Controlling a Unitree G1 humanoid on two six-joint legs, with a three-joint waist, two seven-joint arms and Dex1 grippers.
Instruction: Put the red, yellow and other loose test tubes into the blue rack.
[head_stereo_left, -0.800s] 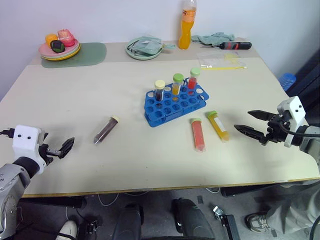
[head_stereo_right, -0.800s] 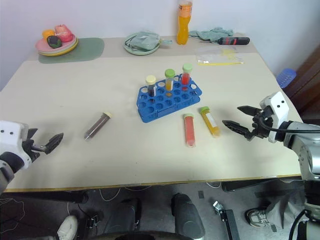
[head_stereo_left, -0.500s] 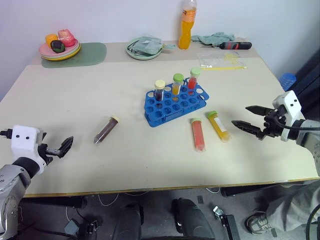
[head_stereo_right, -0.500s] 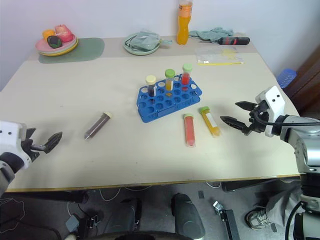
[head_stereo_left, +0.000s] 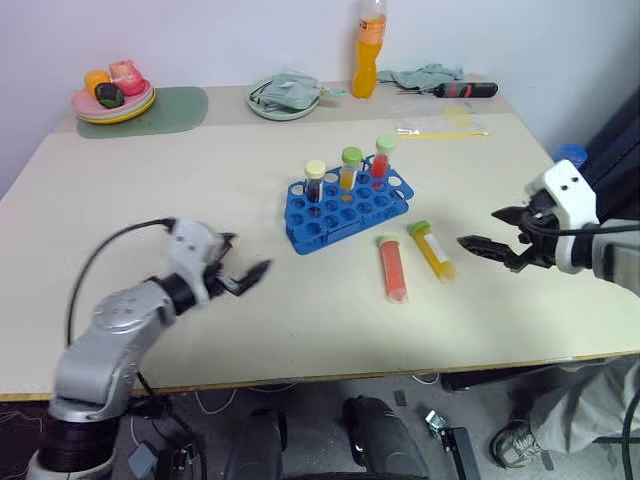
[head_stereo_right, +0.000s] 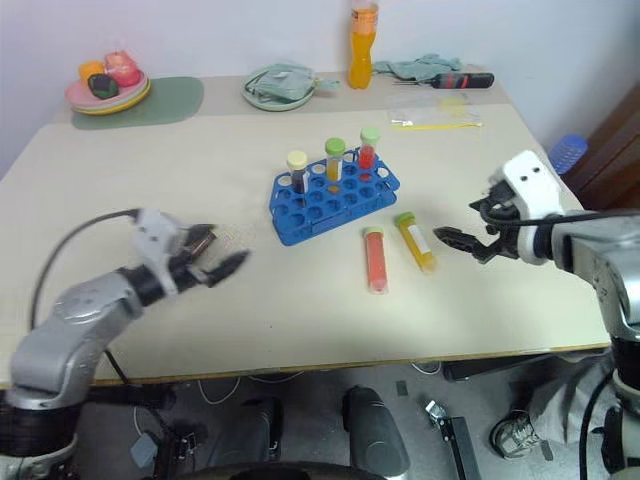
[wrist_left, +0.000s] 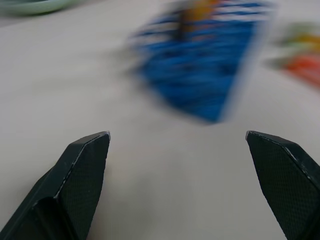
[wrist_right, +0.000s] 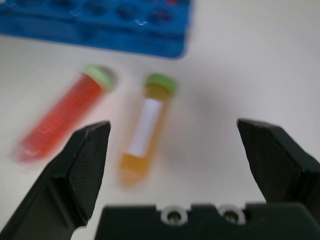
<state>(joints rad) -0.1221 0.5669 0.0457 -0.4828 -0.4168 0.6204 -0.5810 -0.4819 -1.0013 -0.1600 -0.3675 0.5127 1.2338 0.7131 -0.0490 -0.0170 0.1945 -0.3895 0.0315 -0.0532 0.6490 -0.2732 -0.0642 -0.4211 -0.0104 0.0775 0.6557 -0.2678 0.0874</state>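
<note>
The yellow tube and the red tube are found lying flat on the surface, side by side just in front of the blue rack, green caps toward the rack and long axes running away from it. The right gripper is held nearest them, beside the yellow tube, its fingers spread wide and empty; in the right wrist view that tube lies lengthwise between the fingers' line of sight. The dark brown tube is glimpsed at the left gripper, whose fingers are also spread (whether they touch it cannot be told).

Since the earlier frames, the left arm has been swung well inward over the surface to the brown tube, while the right gripper has been brought closer to the yellow one.
</note>
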